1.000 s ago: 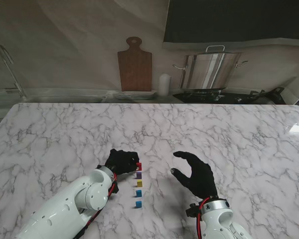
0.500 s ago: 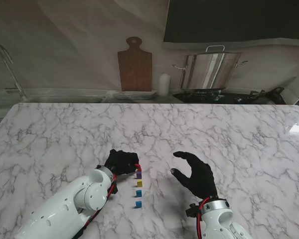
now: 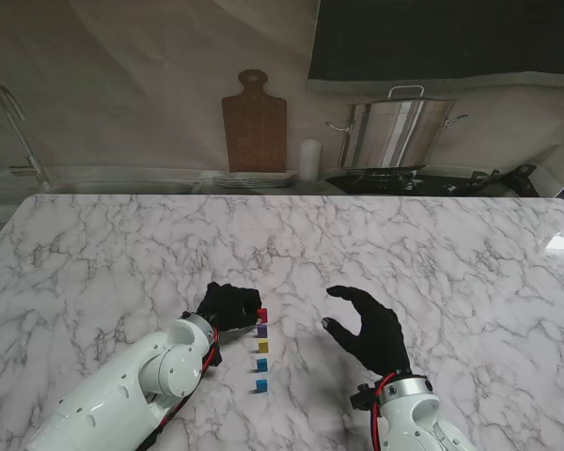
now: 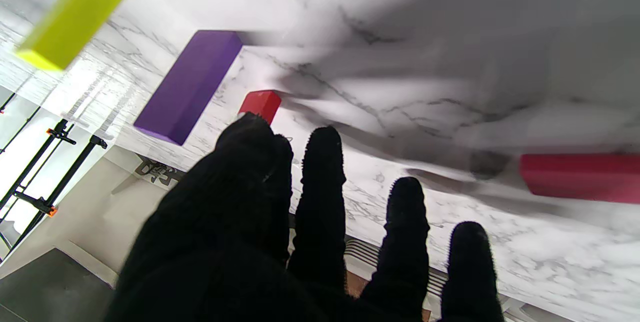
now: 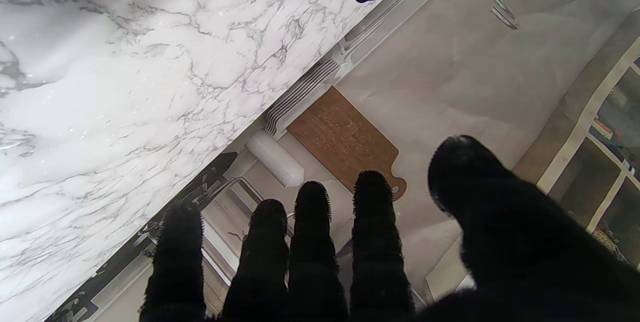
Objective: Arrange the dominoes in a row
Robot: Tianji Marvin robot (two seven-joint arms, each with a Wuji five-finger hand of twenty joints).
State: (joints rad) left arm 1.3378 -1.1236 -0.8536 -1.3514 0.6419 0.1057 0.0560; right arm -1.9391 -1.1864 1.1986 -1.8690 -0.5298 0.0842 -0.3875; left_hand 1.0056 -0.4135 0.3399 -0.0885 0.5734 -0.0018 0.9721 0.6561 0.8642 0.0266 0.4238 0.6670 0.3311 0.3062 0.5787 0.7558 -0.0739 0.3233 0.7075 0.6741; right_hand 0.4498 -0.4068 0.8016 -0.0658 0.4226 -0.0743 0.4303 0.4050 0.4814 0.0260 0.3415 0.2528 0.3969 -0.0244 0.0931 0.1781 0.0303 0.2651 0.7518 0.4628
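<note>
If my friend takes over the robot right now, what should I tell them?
Left hand: part closed, thumb and index finger pinched at the red domino.
Right hand: open, empty, right of the row.
Done: five in line, from nearest me: near blue domino, second blue domino, yellow domino, purple domino, then red.
Left: the left wrist view shows another red piece, blurred; probably still to add.

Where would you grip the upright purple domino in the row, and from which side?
Probably its top end, pinched from above across its left and right sides. The purple domino stands upright, with the red domino beyond and the yellow domino nearer, leaving little finger room there.
</note>
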